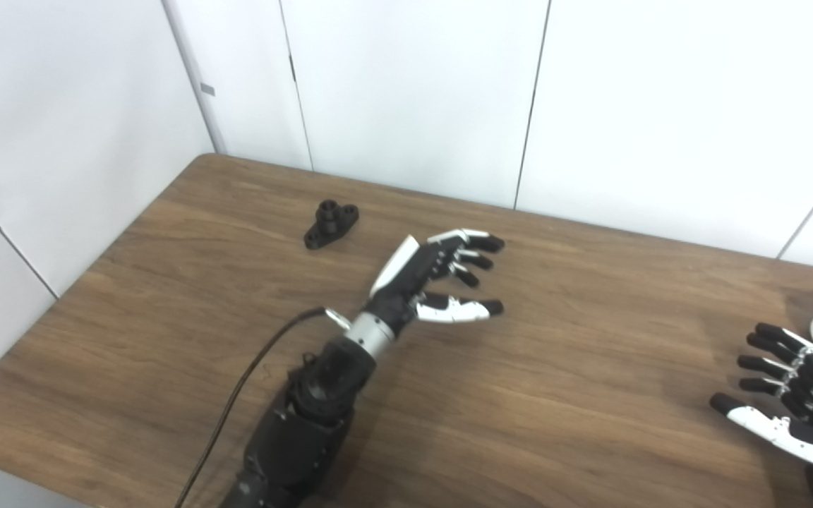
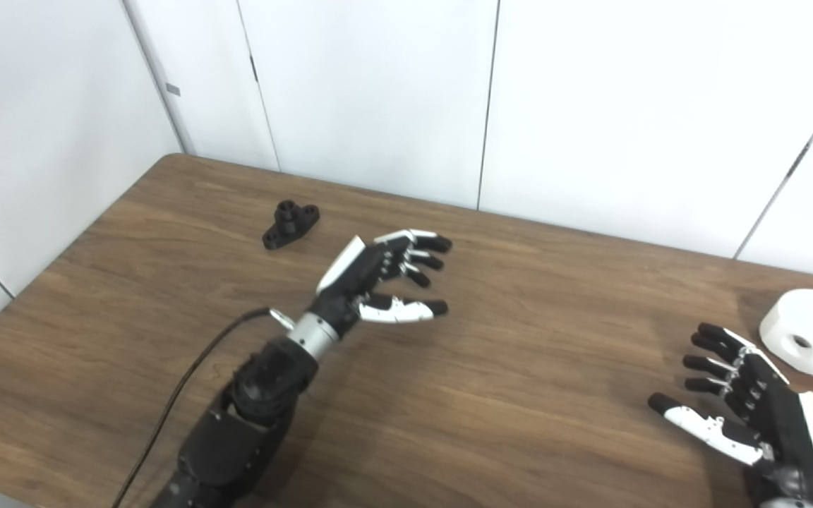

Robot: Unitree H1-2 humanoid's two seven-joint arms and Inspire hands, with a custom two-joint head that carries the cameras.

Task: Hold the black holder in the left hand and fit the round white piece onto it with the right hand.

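The black holder [image 1: 331,224] lies on the wooden table [image 1: 555,395] at the far left, a small flanged piece with a round boss on top. My left hand [image 1: 431,276] hovers open to its right, fingers spread, holding nothing. At the right edge sits the round white piece [image 2: 809,331], a thick disc with a centre hole. My right hand [image 2: 744,401] is open just in front and left of it, palm turned toward the middle, not touching the disc.
White wall panels [image 1: 406,92] rise directly behind the table's far edge. A black cable [image 1: 237,402] trails from the left forearm toward the near edge.
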